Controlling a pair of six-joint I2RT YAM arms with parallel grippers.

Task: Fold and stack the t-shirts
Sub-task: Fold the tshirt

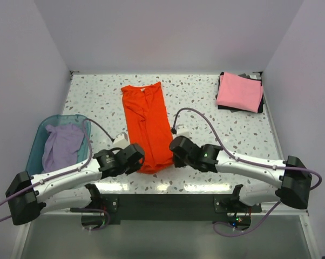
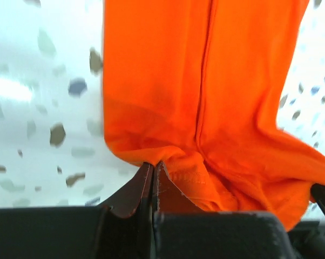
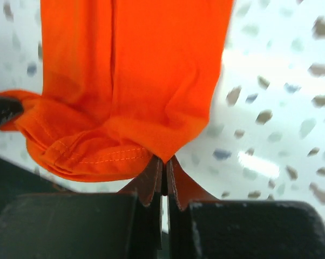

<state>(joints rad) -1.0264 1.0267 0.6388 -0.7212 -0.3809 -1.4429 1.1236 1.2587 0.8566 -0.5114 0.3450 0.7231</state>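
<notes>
Both near hem corners of a bright orange-red cloth t-shirt (image 1: pixel 147 127) pinched, left gripper (image 2: pixel 153 165) clamped on one, right gripper (image 3: pixel 163 159) on the other, cloth stretching ahead of both

Three t-shirts — one orange-red shirt (image 1: pixel 146 127), one pink shirt (image 1: pixel 239 91), one lavender shirt (image 1: pixel 62 147) — and one teal basin (image 1: pixel 37 143).

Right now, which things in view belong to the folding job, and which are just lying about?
Job: orange-red t-shirt, its near hem pinched by left gripper and right gripper; folded pink t-shirt; crumpled lavender t-shirt.
Lying about: teal basin holding the lavender one; dark item under the pink one, unidentifiable.
</notes>
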